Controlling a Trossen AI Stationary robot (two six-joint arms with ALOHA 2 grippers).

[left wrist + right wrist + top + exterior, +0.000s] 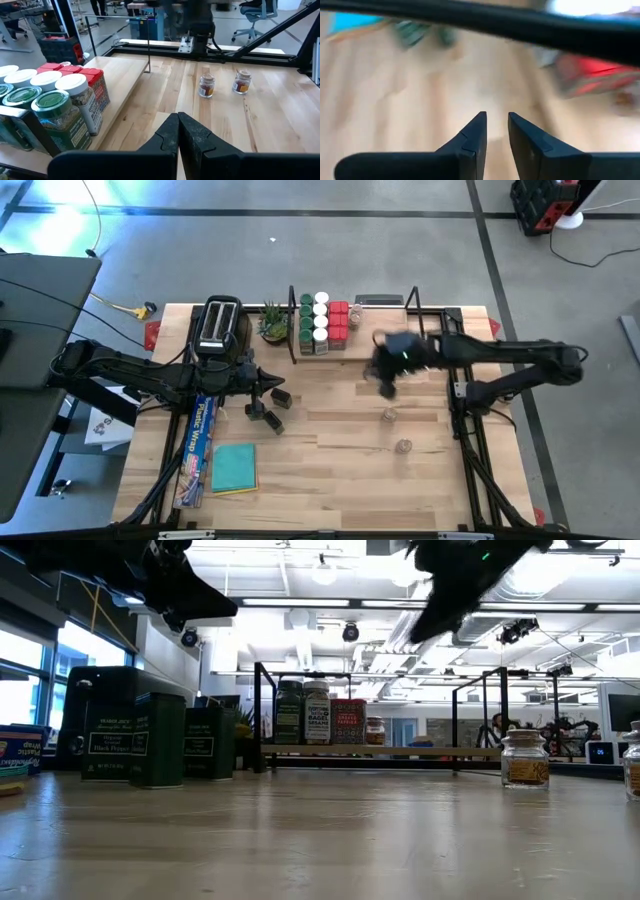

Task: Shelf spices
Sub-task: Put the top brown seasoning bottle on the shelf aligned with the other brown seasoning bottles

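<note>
Our right gripper (386,387), fingers slightly apart and empty, moves between the shelf (400,330) and two small jars (390,415) on the table, so we may knock them.

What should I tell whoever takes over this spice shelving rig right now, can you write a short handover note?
Left gripper: shut, empty, over the table's left-middle near the dark tins.
Right gripper: slightly parted, nothing between its fingers, in the air in front of the shelf.
Done: green-lidded jars, white-lidded jars and red tins stand at the shelf's left end, with two small clear jars beside them.
Left: three dark tins on the table near the left gripper, and two small clear jars on the table right of centre.
</note>
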